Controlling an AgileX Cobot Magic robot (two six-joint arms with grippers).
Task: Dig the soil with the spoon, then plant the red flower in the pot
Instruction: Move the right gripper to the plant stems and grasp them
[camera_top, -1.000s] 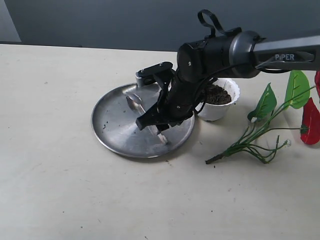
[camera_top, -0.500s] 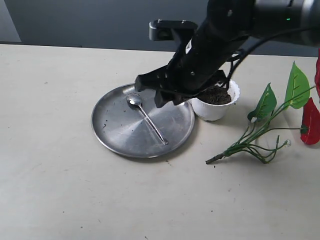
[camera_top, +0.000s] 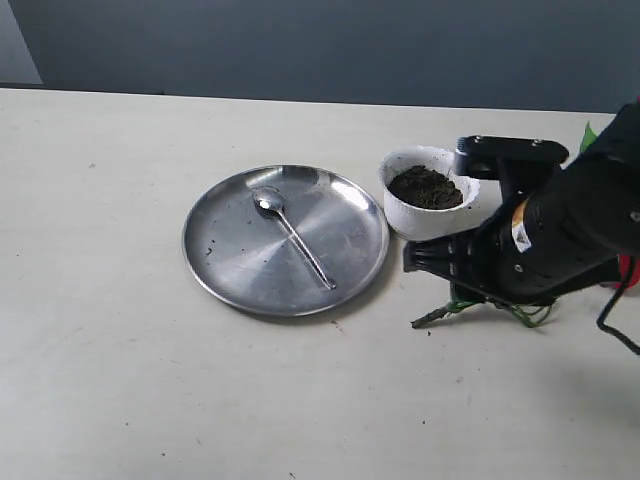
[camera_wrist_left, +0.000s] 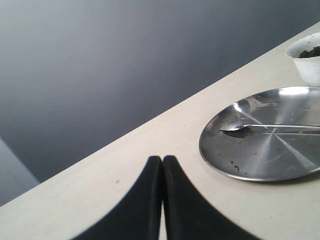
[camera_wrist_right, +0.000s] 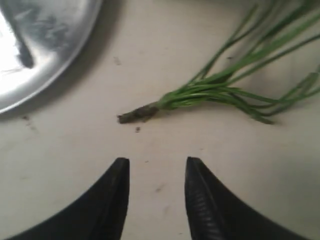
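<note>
The spoon (camera_top: 291, 236) lies loose on the steel plate (camera_top: 230, 270), bowl toward the far rim. Beside the plate stands the white pot (camera_top: 425, 218), with dark soil (camera_top: 425, 186) inside. The red flower lies on the table to the right, mostly hidden under my right arm (camera_top: 545, 240); only its lower stems and bits of leaf and red petal poke out. My right gripper (camera_wrist_right: 156, 162) is open and empty, just short of the green stems (camera_wrist_right: 225, 91), jaws either side of bare table. My left gripper (camera_wrist_left: 162, 160) is shut on nothing, away from the plate (camera_wrist_left: 250, 160), the spoon (camera_wrist_left: 250, 127) and the pot (camera_wrist_left: 306, 67).
A dark grey wall runs behind the table's far edge. The plate rim (camera_wrist_right: 45, 87) lies close to the right gripper, and specks of soil dot the table near the cut stem end (camera_wrist_right: 131, 117).
My right arm swung off the plate, passed over the pot and came to the flower's stems. The spoon stays lying on the plate.
</note>
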